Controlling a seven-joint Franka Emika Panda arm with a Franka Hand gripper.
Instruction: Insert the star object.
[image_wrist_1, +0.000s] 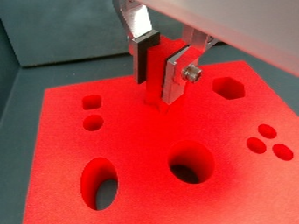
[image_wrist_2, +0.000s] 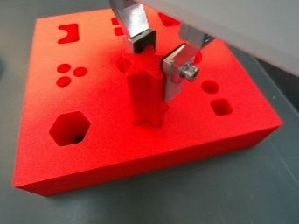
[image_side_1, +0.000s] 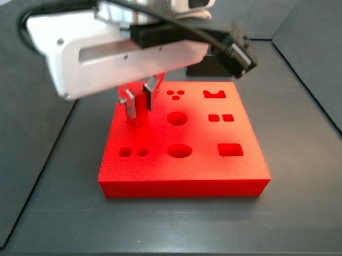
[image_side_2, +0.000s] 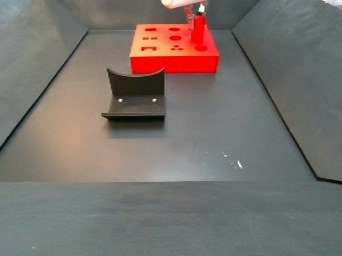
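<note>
wrist views close above red block (image_wrist_1: 152, 175), side views farther, sharing it

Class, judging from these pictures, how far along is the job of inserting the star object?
Done: the star object has been picked up and brought over the red block. In hand: the gripper is shut on it, upright, lower end at the block's top. Left: whether it is fully seated cannot be told; release remains.
</note>
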